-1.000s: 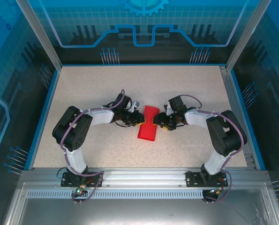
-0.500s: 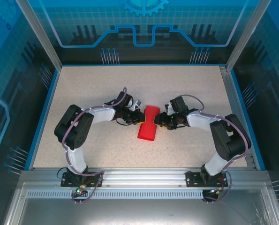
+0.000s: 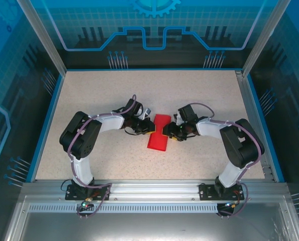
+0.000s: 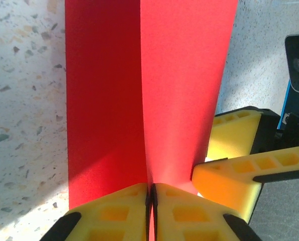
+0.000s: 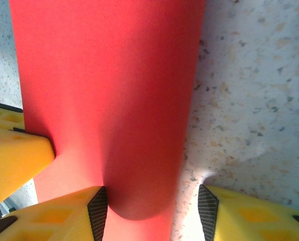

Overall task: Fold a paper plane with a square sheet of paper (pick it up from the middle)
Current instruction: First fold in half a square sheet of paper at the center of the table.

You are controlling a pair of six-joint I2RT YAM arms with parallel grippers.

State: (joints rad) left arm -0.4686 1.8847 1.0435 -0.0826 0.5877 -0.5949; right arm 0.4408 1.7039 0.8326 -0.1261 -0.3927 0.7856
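Near the middle of the table we see the red sheet of paper (image 3: 158,142), folded into a narrow strip that runs away from the arms and is pinched in at its waist between the two tools. From the left wrist, the sheet (image 4: 179,75) rises in a sharp centre crease, and the left gripper (image 4: 150,193) is clamped tight on that crease, its yellow pads pressed together with the paper between them. From the right wrist, a rounded fold of the sheet (image 5: 109,90) lies between the pads of the right gripper (image 5: 152,201), whose jaws stand apart with bare table showing on one side; we judge it released, though we cannot tell whether the other pad touches the paper. From above, the left gripper (image 3: 150,129) and the right gripper (image 3: 168,132) cover the waist of the sheet. Both wrist pictures cut the paper off at the top edge, so its far end is unseen there. Around it lies a speckled beige tabletop (image 3: 99,95) with a blue rim (image 3: 43,125), enclosure walls (image 3: 149,30) printed with blue line graphics, and an aluminium rail (image 3: 149,188) at the near edge.
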